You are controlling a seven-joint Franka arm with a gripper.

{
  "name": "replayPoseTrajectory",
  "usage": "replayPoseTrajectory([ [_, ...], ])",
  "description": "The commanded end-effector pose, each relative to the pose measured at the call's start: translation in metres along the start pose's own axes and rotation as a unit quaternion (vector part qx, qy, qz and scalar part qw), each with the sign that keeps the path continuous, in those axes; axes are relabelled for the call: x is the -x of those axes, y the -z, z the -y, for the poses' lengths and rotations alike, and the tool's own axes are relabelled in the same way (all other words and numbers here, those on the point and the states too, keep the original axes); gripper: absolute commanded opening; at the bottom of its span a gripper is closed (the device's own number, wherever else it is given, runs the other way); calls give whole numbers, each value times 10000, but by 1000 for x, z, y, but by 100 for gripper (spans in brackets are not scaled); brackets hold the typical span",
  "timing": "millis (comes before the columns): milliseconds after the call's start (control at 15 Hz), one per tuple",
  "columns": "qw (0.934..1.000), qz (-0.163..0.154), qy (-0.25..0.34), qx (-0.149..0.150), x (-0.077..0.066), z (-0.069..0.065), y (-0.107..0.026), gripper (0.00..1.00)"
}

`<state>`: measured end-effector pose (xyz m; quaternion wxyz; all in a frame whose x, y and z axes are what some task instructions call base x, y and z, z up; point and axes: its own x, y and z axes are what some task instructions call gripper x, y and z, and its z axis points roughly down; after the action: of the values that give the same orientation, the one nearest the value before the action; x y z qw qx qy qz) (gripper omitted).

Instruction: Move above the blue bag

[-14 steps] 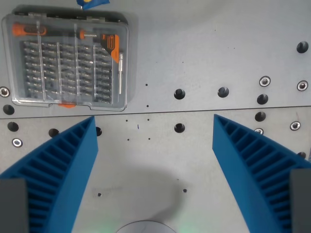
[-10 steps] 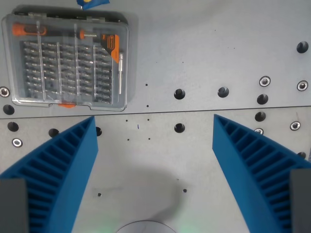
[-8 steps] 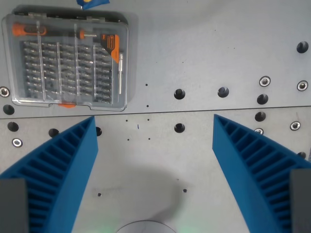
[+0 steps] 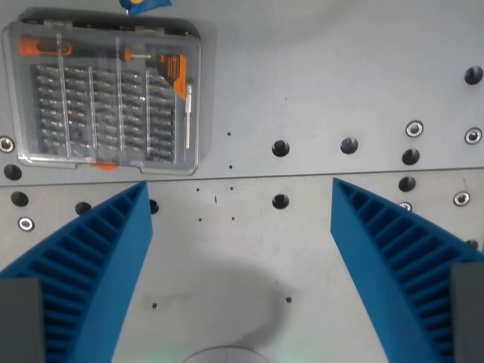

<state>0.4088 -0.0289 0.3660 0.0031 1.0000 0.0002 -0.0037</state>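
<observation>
Gripper (image 4: 240, 227) spread wide, holding nothing, hangs over bare metal table (image 4: 340, 76); only a sliver of blue bag (image 4: 144, 4) peeks at upper-left edge, beyond the clear screwdriver bit case (image 4: 106, 94), so travel likely remains.

My claw (image 4: 240, 265) has ribbed blue fingers (image 4: 98, 265). The clear case (image 4: 102, 91) holds silvery bits in rows and orange-black tools, on a grey counter (image 4: 340, 68) dotted with dark holes.

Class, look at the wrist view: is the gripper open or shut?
Open. The gripper has its two blue fingers wide apart, with bare table between them.
</observation>
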Motion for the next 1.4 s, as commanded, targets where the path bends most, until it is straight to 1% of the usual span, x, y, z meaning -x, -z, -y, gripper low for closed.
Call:
replayPoseTrajectory([
  [67,9999,-119,40,57,-7,5,-8,100],
  [333,9998,-150,68,72,-18,12,-24,100],
  [667,9998,-134,111,86,-36,24,-48,100],
  [867,9997,-120,175,101,-49,31,-63,100],
  [1200,9994,54,274,183,-73,44,-88,100],
  [1400,9992,78,298,257,-88,52,-103,100],
])
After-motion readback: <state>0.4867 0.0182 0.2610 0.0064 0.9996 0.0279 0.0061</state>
